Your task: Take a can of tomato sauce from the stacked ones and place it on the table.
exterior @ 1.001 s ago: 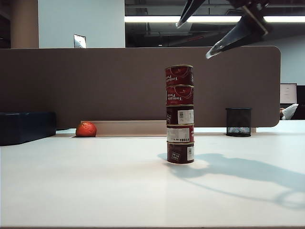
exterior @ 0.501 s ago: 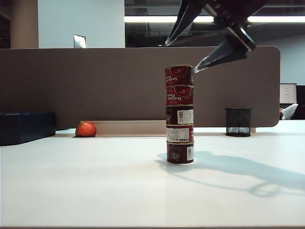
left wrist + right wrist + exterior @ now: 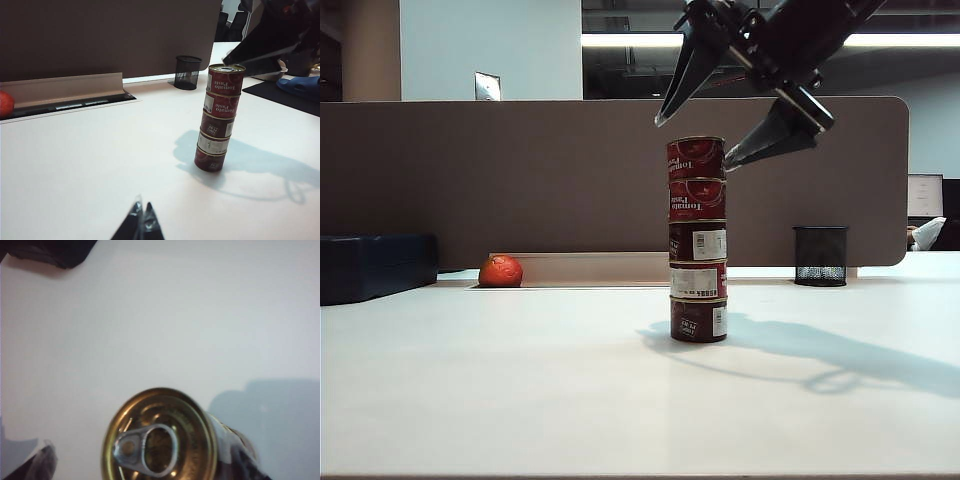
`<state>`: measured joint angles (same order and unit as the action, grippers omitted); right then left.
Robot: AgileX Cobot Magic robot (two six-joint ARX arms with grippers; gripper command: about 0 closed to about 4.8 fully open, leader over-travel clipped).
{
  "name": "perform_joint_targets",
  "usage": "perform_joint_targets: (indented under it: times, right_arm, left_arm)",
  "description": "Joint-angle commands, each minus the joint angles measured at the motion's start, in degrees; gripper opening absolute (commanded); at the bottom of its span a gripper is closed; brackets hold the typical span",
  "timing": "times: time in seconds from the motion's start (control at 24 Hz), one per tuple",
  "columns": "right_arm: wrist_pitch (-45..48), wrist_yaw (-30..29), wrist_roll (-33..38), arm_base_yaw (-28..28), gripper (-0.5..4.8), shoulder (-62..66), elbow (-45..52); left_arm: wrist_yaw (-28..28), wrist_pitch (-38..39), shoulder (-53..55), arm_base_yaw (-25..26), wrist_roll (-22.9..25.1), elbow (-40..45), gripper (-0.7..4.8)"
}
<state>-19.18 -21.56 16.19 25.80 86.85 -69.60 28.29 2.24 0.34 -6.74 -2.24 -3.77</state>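
exterior view: the stacked ones [image 3: 698, 240], five dark red tins in one upright column, stand near the middle of the table [image 3: 520, 380], and the can of tomato sauce [image 3: 696, 158] is the topmost tin. the right gripper [image 3: 692, 143] hangs over it with jaws spread wide, one fingertip at its 11 o'clock and one at its 3 o'clock, grasping nothing. the left gripper [image 3: 142, 216], fingertips pressed together and empty, sits well above the table at the column's 7 o'clock in the left wrist view.
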Motion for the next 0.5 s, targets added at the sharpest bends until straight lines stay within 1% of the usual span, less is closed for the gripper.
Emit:
perform_joint_targets:
  times: [0.04,0.13,0.21,0.5]
  right_arm:
    - [0.9,0.0,-0.2,0.9,4.79,0.3,-0.6]
    - [1.0,0.2,-0.2,1.3,4.79,0.5,-0.7]
    - [1.0,2.4,-0.2,1.9,4.79,1.1,-0.8]
    - [1.0,5.2,-0.2,1.9,4.79,1.9,-0.9]
  left_arm:
    - [0.0,-0.6,0.0,0.0,-0.1,-0.4,-0.06]
    - [-0.1,-0.6,0.0,0.0,-0.1,-0.4,-0.06]
    - [0.0,-0.6,0.0,0.0,-0.1,-0.4,-0.06]
    - [0.0,-0.6,0.0,0.0,-0.1,-0.4,-0.06]
